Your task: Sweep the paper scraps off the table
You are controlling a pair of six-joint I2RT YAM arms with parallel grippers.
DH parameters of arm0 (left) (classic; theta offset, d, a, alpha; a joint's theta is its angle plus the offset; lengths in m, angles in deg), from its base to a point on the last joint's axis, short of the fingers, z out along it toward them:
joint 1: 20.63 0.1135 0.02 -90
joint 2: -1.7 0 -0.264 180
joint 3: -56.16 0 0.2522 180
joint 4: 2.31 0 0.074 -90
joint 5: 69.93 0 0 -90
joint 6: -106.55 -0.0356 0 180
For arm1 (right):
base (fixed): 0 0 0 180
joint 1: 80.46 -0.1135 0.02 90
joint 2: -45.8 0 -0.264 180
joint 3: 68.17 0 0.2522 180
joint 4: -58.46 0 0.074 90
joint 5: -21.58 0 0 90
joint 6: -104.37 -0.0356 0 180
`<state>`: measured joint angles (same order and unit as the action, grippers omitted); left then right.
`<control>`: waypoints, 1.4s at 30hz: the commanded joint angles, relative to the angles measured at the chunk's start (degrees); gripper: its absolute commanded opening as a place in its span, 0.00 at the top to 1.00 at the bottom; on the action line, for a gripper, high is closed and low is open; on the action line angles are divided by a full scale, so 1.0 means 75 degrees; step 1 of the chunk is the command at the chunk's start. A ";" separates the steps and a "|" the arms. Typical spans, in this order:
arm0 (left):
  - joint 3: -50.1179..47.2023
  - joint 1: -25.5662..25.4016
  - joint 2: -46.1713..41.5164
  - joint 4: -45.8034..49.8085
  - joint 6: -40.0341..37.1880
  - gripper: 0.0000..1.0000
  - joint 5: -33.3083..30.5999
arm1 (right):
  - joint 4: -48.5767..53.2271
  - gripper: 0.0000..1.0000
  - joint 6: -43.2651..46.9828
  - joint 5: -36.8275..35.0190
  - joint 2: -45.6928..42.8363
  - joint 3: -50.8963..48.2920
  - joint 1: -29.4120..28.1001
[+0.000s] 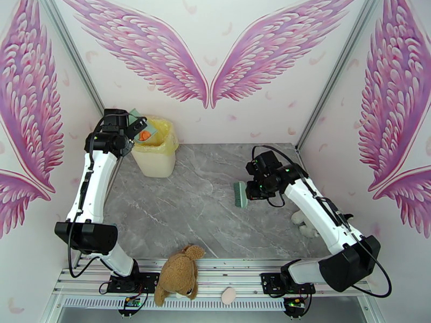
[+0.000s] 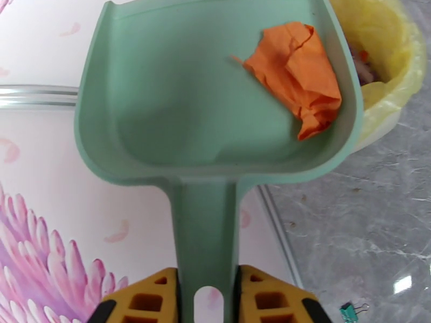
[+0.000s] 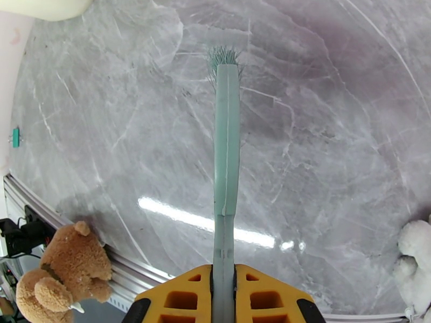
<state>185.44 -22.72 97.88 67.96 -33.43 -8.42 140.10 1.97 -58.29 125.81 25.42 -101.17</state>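
My left gripper (image 1: 131, 128) is shut on the handle of a mint-green dustpan (image 2: 204, 103), held tilted over the bin (image 1: 156, 152) at the table's far left. One crumpled orange paper scrap (image 2: 296, 71) lies in the pan against its right wall, also visible from above (image 1: 144, 135). More paper scraps (image 2: 363, 65) lie inside the bin's yellow bag. My right gripper (image 3: 223, 294) is shut on a mint-green brush (image 3: 226, 146), held just above the grey marble table (image 1: 204, 211) right of centre, bristles (image 3: 223, 55) pointing away. From above, the brush head (image 1: 240, 195) sticks out left of the right gripper (image 1: 253, 188).
A brown teddy bear (image 1: 180, 273) lies over the table's near metal edge between the arm bases. A white plush toy (image 1: 303, 223) sits by the right arm. A small green binder clip (image 2: 350, 309) lies near the left edge. The bin's yellow bag (image 2: 388, 49) overhangs its rim.
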 commanded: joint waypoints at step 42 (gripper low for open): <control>-0.3130 -0.1727 0.0619 -0.6559 -0.4935 1.00 -0.3691 | -0.0782 1.00 0.0230 0.0442 -0.0542 -0.0953 0.0160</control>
<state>164.00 -36.16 104.05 31.61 -63.66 -33.49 136.18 2.65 -56.35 123.58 19.22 -100.54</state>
